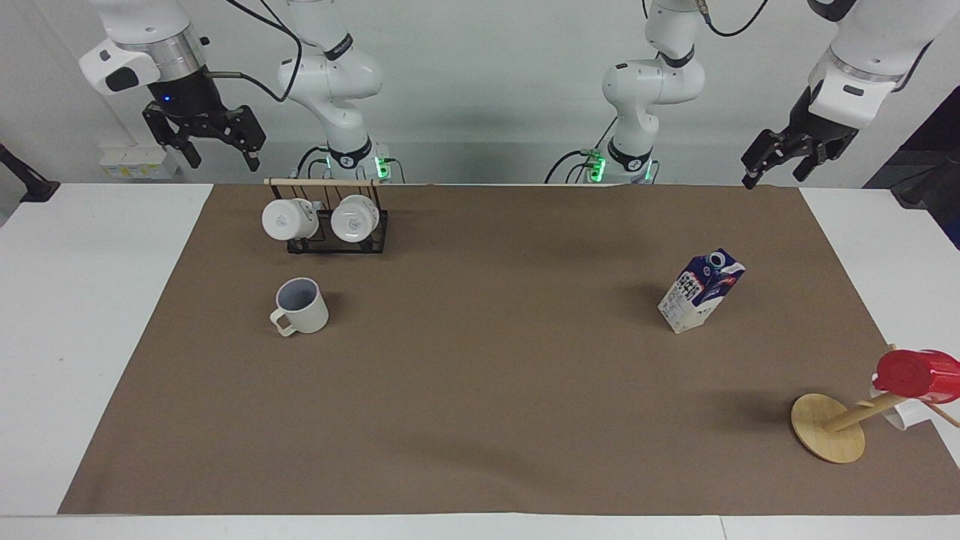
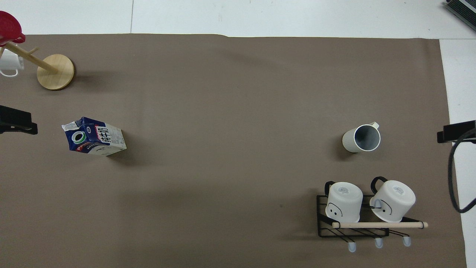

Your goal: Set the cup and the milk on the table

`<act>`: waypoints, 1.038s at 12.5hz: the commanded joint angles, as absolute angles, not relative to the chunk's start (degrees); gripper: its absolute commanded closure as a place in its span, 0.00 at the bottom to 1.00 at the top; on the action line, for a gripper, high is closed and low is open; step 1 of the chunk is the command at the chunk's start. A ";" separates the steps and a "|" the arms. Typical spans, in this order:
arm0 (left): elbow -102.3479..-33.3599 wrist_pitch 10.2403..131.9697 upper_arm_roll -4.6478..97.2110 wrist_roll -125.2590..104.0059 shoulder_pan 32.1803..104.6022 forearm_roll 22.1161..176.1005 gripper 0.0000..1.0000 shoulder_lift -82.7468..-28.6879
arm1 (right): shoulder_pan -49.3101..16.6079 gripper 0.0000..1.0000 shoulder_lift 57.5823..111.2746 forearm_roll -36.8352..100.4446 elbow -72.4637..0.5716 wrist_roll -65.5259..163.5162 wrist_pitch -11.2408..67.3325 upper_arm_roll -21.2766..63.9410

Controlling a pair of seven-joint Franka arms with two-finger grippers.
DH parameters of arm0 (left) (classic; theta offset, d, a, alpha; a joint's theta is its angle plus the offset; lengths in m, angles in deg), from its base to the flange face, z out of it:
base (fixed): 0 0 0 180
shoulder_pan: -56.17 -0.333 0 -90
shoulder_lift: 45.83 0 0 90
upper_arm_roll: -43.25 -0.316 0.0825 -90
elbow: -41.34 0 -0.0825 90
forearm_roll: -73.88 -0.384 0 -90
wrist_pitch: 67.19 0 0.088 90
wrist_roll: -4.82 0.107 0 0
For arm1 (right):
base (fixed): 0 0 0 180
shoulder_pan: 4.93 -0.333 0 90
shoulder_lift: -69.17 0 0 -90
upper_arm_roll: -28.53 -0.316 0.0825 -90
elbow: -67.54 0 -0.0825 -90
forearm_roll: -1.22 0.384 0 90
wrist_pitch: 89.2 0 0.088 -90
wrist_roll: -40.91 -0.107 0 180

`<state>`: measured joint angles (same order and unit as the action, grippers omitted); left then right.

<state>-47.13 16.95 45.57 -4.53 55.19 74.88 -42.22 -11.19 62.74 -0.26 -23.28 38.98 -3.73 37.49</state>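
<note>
two pincers hang raised with fingers apart, holding nothing: right pincer [image 1: 217, 142] at the cup's [image 1: 301, 306] end of the worktop [image 1: 90, 315], left pincer [image 1: 787, 161] at the milk's [image 1: 701, 291] end; both things stand upright, well apart, each likelier for its nearer arm.
</note>
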 commanded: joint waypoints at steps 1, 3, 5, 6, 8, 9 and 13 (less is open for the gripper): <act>-45.93 15.51 45.10 -4.94 55.65 75.03 0.00 -42.41 | -10.99 0.00 61.53 -0.46 -24.48 39.59 -4.03 37.59; -45.93 15.51 45.10 -4.94 55.65 75.03 0.00 -42.41 | -10.99 0.00 61.53 -0.37 -24.39 39.68 -4.65 37.67; -45.93 15.51 45.10 -4.94 55.74 75.03 0.00 -42.41 | -10.99 0.00 61.53 -0.37 -24.48 39.33 -4.39 37.76; -45.93 15.51 45.10 -4.94 55.74 75.03 0.00 -42.41 | -10.99 0.00 61.62 -0.37 -24.39 39.33 -4.39 37.76; -45.93 15.51 45.10 -4.94 55.65 75.03 0.00 -42.41 | -10.99 0.00 62.05 -0.45 -23.78 39.41 -5.17 37.76; -45.93 15.51 45.10 -4.94 55.65 75.03 0.00 -42.41 | -10.99 0.00 62.32 -0.45 -23.17 39.41 -5.53 37.76; -45.93 15.51 45.10 -5.03 55.65 75.03 0.00 -42.41 | -10.90 0.00 63.20 -0.46 -21.67 39.41 -5.53 37.67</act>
